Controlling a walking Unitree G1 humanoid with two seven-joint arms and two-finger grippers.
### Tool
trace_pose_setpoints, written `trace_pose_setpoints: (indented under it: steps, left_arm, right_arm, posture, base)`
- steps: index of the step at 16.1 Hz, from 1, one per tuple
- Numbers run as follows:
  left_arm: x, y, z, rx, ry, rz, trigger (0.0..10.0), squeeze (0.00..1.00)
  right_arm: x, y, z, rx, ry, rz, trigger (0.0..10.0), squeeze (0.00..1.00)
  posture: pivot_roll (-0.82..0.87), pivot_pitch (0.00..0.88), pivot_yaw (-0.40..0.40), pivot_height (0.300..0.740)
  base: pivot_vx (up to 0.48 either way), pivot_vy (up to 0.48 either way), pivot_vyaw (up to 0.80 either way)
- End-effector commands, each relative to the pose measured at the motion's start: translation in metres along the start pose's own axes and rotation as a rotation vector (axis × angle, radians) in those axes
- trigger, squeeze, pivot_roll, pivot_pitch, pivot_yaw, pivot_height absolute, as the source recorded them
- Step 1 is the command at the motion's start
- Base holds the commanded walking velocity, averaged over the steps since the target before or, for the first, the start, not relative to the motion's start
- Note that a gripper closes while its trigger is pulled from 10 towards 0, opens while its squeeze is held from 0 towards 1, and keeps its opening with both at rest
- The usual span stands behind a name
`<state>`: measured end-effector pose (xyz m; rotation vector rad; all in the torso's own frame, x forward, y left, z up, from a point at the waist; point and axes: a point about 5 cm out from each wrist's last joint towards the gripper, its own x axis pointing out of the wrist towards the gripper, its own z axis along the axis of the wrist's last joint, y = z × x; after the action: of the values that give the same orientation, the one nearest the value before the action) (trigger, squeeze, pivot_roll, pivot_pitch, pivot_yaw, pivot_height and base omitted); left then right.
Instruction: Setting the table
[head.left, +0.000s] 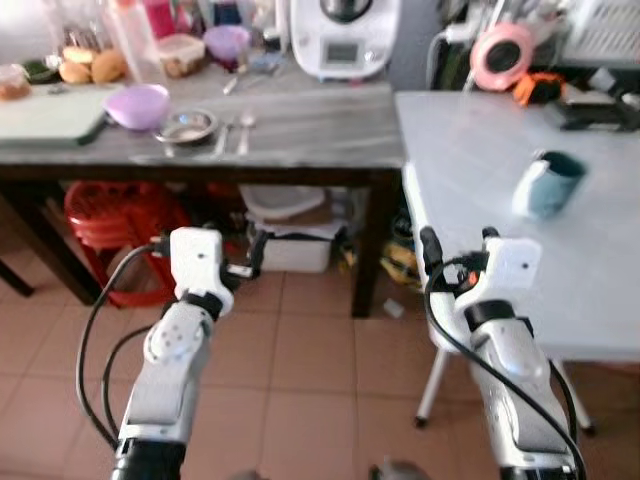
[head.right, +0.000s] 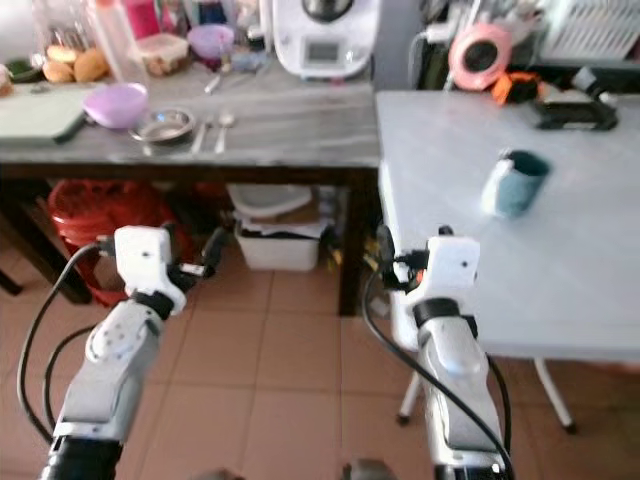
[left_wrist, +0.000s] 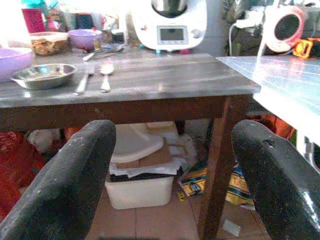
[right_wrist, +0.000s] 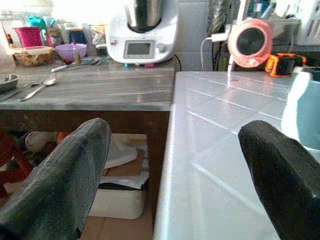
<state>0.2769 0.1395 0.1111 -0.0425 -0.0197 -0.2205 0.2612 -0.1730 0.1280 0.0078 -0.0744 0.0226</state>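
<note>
While grippers gape, fork (head.left: 223, 134) — spoon (head.left: 245, 130) point away.

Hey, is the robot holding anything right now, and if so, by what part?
Nothing is held. The left claw and the right claw are both open and empty, raised in front of the tables.

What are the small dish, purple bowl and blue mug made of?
Small dish: looks like polished metal, it mirrors the light. Purple bowl: probably matte plastic, with an even pastel colour. Blue mug: likely glazed ceramic, thick-walled with a soft sheen; enamel can't be ruled out.
</note>
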Motion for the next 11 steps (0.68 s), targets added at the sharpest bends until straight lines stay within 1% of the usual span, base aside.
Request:
trace_pose_setpoints:
  steps: [1, 9, 10, 11]
  left_arm:
    - [0.0006, -0.0039, 0.0007, -0.003, -0.001, -0.014, 10.0, 0.0]
    - [0.0015, -0.0054, 0.0002, 0.0, -0.007, -0.02, 10.0, 0.0]
    - [0.0016, -0.006, 0.0004, -0.002, -0.01, -0.017, 10.0, 0.0]
    - [0.0009, -0.0067, 0.0009, -0.008, -0.021, -0.014, 10.0, 0.0]
  right_arm:
    - [-0.0001, -0.0025, -0.0002, -0.01, -0.001, -0.009, 10.0, 0.0]
    - [0.001, -0.0045, -0.0006, -0.02, 0.0, -0.014, 10.0, 0.0]
    - [0.002, -0.005, -0.0001, -0.023, -0.001, -0.013, 10.0, 0.0]
    - [0.0034, -0.0057, 0.0003, -0.025, -0.002, -0.012, 10.0, 0.0]
  posture:
    - [-0.01, 0.0, 0.07, 0.74]
    - [-0.02, 0.0, 0.067, 0.74]
    - [-0.02, 0.0, 0.066, 0.74]
    - [-0.02, 0.0, 0.063, 0.74]
  base:
    - [0.0, -0.45, 0.0]
    - [0.0, -0.438, 0.0]
    - [0.0, -0.266, 0.0]
    - [0.0, 0.0, 0.0]
